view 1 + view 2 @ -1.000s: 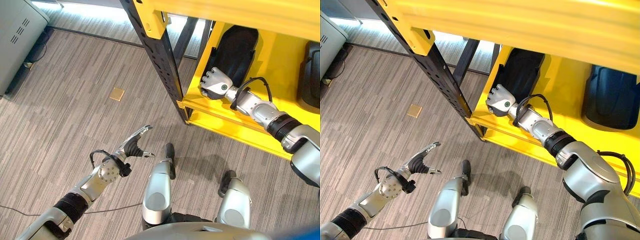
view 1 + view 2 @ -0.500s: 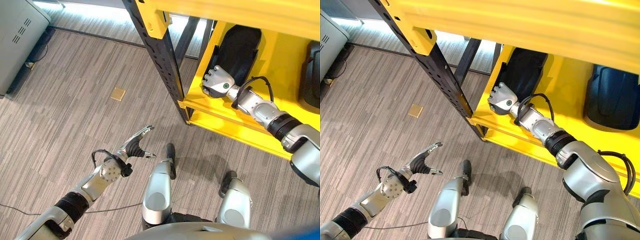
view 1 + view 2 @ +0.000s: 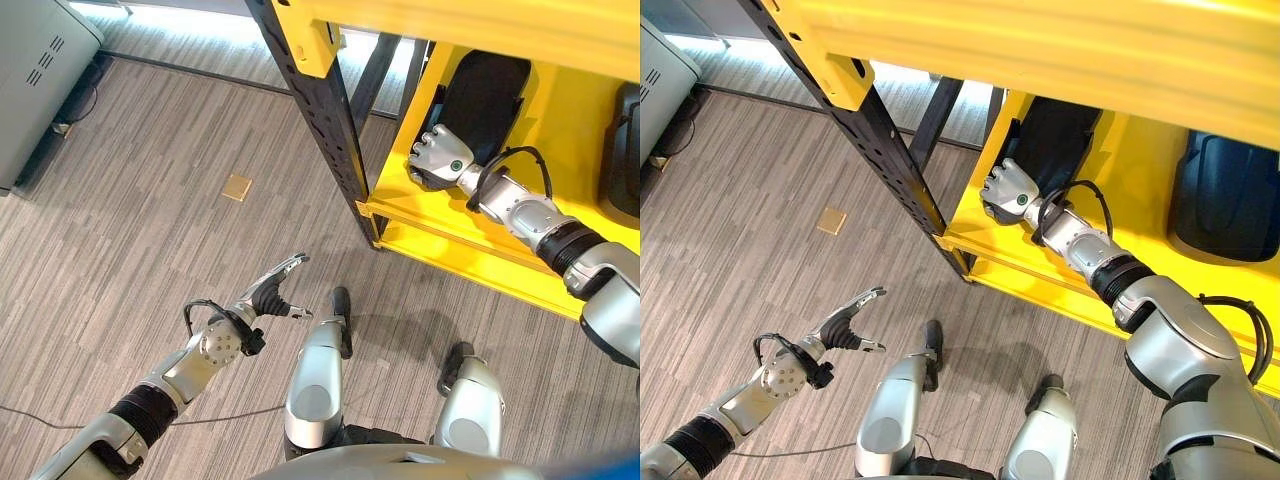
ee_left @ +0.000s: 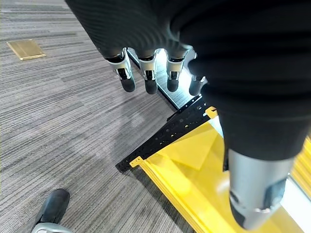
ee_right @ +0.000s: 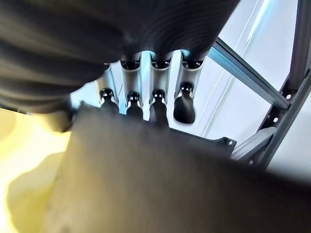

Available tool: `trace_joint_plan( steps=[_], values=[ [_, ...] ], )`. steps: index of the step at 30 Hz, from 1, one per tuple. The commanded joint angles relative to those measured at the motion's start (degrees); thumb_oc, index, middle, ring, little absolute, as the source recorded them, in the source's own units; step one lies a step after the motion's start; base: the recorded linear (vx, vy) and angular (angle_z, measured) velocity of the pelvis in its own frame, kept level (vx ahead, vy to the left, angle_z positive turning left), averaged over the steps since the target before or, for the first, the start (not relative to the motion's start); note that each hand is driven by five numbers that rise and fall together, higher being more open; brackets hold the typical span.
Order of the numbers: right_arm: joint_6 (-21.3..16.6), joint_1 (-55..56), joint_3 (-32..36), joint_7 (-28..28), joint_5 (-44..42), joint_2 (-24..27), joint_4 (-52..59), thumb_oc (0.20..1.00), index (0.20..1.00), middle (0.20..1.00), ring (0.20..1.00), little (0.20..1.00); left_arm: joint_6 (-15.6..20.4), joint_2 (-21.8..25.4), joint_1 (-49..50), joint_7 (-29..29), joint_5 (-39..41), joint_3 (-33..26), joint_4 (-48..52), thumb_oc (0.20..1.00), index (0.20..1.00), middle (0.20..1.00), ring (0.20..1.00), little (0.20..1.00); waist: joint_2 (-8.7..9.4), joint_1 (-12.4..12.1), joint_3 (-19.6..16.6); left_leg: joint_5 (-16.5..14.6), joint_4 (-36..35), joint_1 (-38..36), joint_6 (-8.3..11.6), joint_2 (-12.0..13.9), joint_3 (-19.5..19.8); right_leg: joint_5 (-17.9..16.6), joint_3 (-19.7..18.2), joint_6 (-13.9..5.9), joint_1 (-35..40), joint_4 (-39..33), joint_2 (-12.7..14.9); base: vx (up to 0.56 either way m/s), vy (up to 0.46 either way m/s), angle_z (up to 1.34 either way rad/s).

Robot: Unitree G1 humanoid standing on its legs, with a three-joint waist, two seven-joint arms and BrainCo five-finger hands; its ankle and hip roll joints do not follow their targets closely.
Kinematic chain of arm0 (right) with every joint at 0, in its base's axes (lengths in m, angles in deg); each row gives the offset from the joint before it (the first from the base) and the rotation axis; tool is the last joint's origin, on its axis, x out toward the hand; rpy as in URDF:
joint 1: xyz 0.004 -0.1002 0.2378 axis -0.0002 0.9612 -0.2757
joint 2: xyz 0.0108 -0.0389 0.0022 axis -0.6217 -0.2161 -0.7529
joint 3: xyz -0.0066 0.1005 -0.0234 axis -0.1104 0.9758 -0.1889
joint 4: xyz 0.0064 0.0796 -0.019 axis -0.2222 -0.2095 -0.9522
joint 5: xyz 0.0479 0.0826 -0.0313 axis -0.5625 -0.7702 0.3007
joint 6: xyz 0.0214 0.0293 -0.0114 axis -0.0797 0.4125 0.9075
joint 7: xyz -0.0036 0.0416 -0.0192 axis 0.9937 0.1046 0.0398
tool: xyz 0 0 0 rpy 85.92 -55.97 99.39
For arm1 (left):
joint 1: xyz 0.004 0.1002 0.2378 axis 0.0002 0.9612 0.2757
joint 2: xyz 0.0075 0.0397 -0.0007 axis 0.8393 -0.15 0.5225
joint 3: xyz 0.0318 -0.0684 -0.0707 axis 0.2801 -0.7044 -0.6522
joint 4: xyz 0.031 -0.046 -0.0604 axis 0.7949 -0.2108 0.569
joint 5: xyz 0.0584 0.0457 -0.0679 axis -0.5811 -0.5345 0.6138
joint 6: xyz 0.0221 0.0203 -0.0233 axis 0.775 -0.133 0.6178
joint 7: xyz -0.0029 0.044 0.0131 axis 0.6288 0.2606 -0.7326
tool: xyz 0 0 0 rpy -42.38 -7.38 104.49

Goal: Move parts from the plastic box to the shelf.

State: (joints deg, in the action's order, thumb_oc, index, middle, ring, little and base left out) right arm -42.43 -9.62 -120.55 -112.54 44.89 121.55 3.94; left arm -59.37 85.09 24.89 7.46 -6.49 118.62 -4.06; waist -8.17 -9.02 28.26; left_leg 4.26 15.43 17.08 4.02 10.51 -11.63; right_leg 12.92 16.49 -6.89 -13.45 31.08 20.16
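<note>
Right hand (image 3: 437,158) on shelved black part (image 3: 485,90)

Both eye views looked steeply down from the head and shared the yellow shelf (image 3: 440,232) and floor (image 3: 150,200). Each wrist view looked closely along its own fingers (image 4: 148,77).

You're in a warehouse-like workroom, heavy yellow shelf (image 3: 470,245) on black perforated uprights (image 3: 325,125), grey plank-patterned floor (image 3: 150,240), brass floor plate (image 3: 236,187), grey cabinet (image 3: 35,70) at the floor's far-left corner
</note>
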Motion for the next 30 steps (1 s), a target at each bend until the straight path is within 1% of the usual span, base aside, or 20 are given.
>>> trace_joint_plan(
  steps=[1, 2, 8, 9, 11, 12, 15, 17, 18, 19, 20, 21, 23, 24, 25, 27, 28, 30],
  values=[
    [-1.4, -6.9, -0.3, -2.3, 0.5, 2.6, -0.9, 1.0, 1.0, 1.0, 1.0, 1.0, 2.3, 3.9, -1.4, -0.4, 1.0, 0.7, 3.3, 1.0, 1.0, 1.0, 1.0, 1.0, 0.65, -1.6, 1.2, -8.4, 7.2, -2.1, -0.41, 2.2, -1.4, -1.3, 2.4, -1.1, 0.5, 3.6, 2.8, 0.0, 0.0, 0.0],
    [-2.2, -6.7, -0.4, -1.9, 1.8, 2.6, -0.7, 1.0, 1.0, 1.0, 1.0, 1.0, 2.1, 3.8, -1.5, -0.5, 1.1, 0.9, 3.4, 1.0, 1.0, 1.0, 1.0, 1.0, 0.69, -1.6, 1.2, -8.4, 7.3, -2.1, -0.42, 2.2, -1.4, -1.3, 2.3, -1.11, 0.3, 3.8, 2.9, 0.0, 0.0, 0.0],
    [-3.1, -6.4, -1.5, -1.1, 3.2, 2.9, -0.1, 1.0, 1.0, 1.0, 1.0, 1.0, 2.7, 3.8, -1.4, -0.8, 0.9, 0.7, 2.8, 1.0, 1.0, 1.0, 1.0, 1.0, 0.96, -1.8, 1.2, -8.5, 7.4, -2.0, -0.43, 2.2, -1.5, -1.3, 2.4, -1.18, 0.3, 3.8, 2.9, 0.0, 0.0, 0.0],
    [-2.1, -6.1, -1.7, -1.9, 2.8, 3.1, 0.2, 1.0, 1.0, 1.0, 1.0, 1.0, 2.9, 3.7, -1.2, -0.8, 0.8, 0.6, 2.7, 1.0, 1.0, 1.0, 1.0, 1.0, 1.0, -1.8, 1.3, -8.5, 7.4, -1.9, -0.45, 2.3, -1.4, -1.3, 2.4, -1.17, 0.3, 3.8, 2.9, 0.0, 0.0, 0.0],
    [-1.1, -6.0, -1.6, -2.7, 2.0, 3.1, 0.3, 1.0, 1.0, 1.0, 1.0, 1.0, 3.0, 3.8, -1.1, -0.7, 0.8, 0.6, 2.7, 1.0, 1.0, 1.0, 1.0, 1.0, 1.0, -1.7, 1.2, -8.5, 7.5, -1.8, -0.47, 2.4, -1.4, -1.3, 2.4, -1.15, 0.2, 3.9, 2.9, 0.0, 0.0, 0.0],
    [-0.2, -5.7, -0.8, -6.1, 1.7, 2.9, 0.0, 1.0, 1.0, 1.0, 1.0, 1.0, 3.3, 3.8, -0.9, -0.8, 0.8, 0.8, 2.7, 1.0, 1.0, 1.0, 1.0, 1.0, 0.93, -1.6, 1.3, -8.5, 7.5, -1.8, -0.43, 2.4, -1.4, -1.2, 2.3, -1.14, 0.1, 4.0, 2.9, 0.0, 0.0, 0.0],
    [-0.5, -5.0, 0.3, -7.0, 0.7, 2.6, 0.2, 1.0, 1.0, 1.0, 1.0, 1.0, 3.2, 3.6, -0.9, -1.2, 1.0, 1.0, 2.5, 1.0, 1.0, 1.0, 1.0, 1.0, 0.95, -1.4, 1.3, -8.6, 7.6, -1.8, -0.4, 2.4, -1.5, -1.2, 2.1, -1.18, 0.0, 4.0, 2.8, 0.0, 0.0, 0.0],
    [-1.4, -4.3, 0.9, -7.7, 0.8, 2.7, 0.8, 1.0, 1.0, 1.0, 1.0, 1.0, 3.1, 3.5, -0.8, -1.3, 1.0, 1.0, 2.5, 1.0, 1.0, 1.0, 1.0, 1.0, 1.01, -1.2, 1.3, -8.6, 7.5, -1.9, -0.38, 2.4, -1.6, -1.2, 1.9, -1.24, 0.0, 3.8, 2.6, 0.0, 0.0, 0.0],
    [-1.3, -4.0, 1.0, -7.1, 1.0, 2.7, 1.2, 1.0, 1.0, 1.0, 1.0, 1.0, 3.1, 3.4, -1.0, -1.2, 1.0, 1.0, 2.5, 1.0, 1.0, 1.0, 1.0, 1.0, 1.03, -1.1, 1.3, -8.5, 7.4, -1.9, -0.35, 2.4, -1.6, -1.2, 1.9, -1.33, 0.0, 3.8, 2.6, 0.0, 0.0, 0.0],
    [-1.5, -3.5, 1.0, -5.2, 0.5, 2.7, 1.4, 1.0, 1.0, 1.0, 1.0, 1.0, 3.1, 3.3, -1.0, -1.3, 0.9, 0.9, 2.5, 1.0, 1.0, 1.0, 1.0, 1.0, 1.13, -0.8, 1.3, -8.6, 7.5, -1.9, -0.31, 2.5, -1.7, -1.3, 1.6, -1.37, -0.1, 3.6, 2.4, 0.0, 0.0, 0.0],
    [-1.5, -3.5, 0.9, -5.1, 0.5, 2.8, 1.4, 1.0, 1.0, 1.0, 1.0, 1.0, 3.1, 3.3, -1.0, -1.4, 0.9, 1.0, 2.5, 1.0, 1.0, 1.0, 1.0, 1.0, 1.13, -0.8, 1.3, -8.6, 7.4, -2.0, -0.31, 2.5, -1.7, -1.3, 1.6, -1.38, 0.0, 3.6, 2.4, 0.0, 0.0, 0.0],
    [-1.6, -3.5, 0.5, -1.8, -2.0, 2.7, 1.1, 1.0, 1.0, 1.0, 1.0, 1.0, 3.2, 3.2, -1.3, -1.7, 1.2, 1.0, 2.3, 1.0, 1.0, 1.0, 1.0, 1.0, 1.21, -0.6, 1.3, -8.6, 7.5, -2.1, -0.29, 2.7, -1.8, -1.3, 1.5, -1.4, 0.0, 3.6, 2.4, 0.0, 0.0, 0.0],
    [-1.6, -3.3, 0.0, 0.5, -5.2, 3.0, 1.0, 1.0, 1.0, 1.0, 1.0, 1.0, 3.3, 3.3, -1.4, -1.6, 1.4, 0.9, 2.1, 1.0, 1.0, 1.0, 1.0, 1.0, 1.26, -0.6, 1.3, -8.6, 7.5, -2.1, -0.27, 2.8, -1.9, -1.3, 1.5, -1.37, 0.0, 3.5, 2.4, 0.0, 0.0, 0.0],
    [-1.5, -3.1, -0.3, 3.4, -9.3, 3.0, 0.8, 1.0, 1.0, 1.0, 1.0, 1.0, 3.3, 3.5, -1.5, -1.4, 1.6, 0.8, 2.1, 1.0, 1.0, 1.0, 1.0, 1.0, 1.35, -0.5, 1.3, -8.6, 7.6, -2.1, -0.24, 2.9, -1.9, -1.3, 1.5, -1.36, 0.1, 3.5, 2.4, 0.0, 0.0, 0.0],
    [-1.4, -3.0, -0.4, 4.2, -10.6, 3.0, 0.8, 1.0, 1.0, 1.0, 1.0, 1.0, 3.3, 3.5, -1.4, -1.4, 1.6, 0.7, 2.1, 1.0, 1.0, 1.0, 1.0, 1.0, 1.37, -0.4, 1.3, -8.6, 7.6, -2.2, -0.23, 2.9, -2.0, -1.3, 1.4, -1.35, 0.1, 3.5, 2.3, 0.0, 0.0, 0.0],
    [-2.5, -2.4, -0.9, 9.5, -16.2, 3.1, 0.4, 1.0, 1.0, 1.0, 1.0, 1.0, 2.9, 3.8, -1.5, -0.9, 1.7, 0.3, 2.3, 1.0, 1.0, 1.0, 1.0, 1.0, 1.57, -0.2, 1.4, -8.7, 7.7, -2.3, -0.22, 3.0, -2.1, -1.3, 1.2, -1.33, -0.2, 3.8, 2.3, 0.0, 0.0, 0.0],
    [-3.9, -2.3, -1.8, 11.1, -16.0, 3.2, 0.6, 1.0, 1.0, 1.0, 1.0, 1.0, 2.8, 3.9, -1.7, -0.7, 1.9, 0.0, 2.3, 1.0, 1.0, 1.0, 1.0, 1.0, 1.77, 0.0, 1.4, -8.7, 7.6, -2.3, -0.17, 3.1, -2.2, -1.4, 1.1, -1.38, -0.3, 3.8, 2.2, 0.0, 0.0, 0.0],
    [-4.7, -2.4, -2.4, 11.5, -15.7, 3.3, 0.4, 1.0, 1.0, 1.0, 1.0, 1.0, 2.6, 4.1, -2.1, -0.6, 2.4, 0.0, 2.1, 1.0, 1.0, 1.0, 1.0, 1.0, 1.86, 0.1, 1.4, -8.6, 7.6, -2.3, -0.2, 3.1, -2.3, -1.4, 1.0, -1.33, -0.2, 3.8, 2.2, 0.0, 0.0, 0.0]
  ],
)
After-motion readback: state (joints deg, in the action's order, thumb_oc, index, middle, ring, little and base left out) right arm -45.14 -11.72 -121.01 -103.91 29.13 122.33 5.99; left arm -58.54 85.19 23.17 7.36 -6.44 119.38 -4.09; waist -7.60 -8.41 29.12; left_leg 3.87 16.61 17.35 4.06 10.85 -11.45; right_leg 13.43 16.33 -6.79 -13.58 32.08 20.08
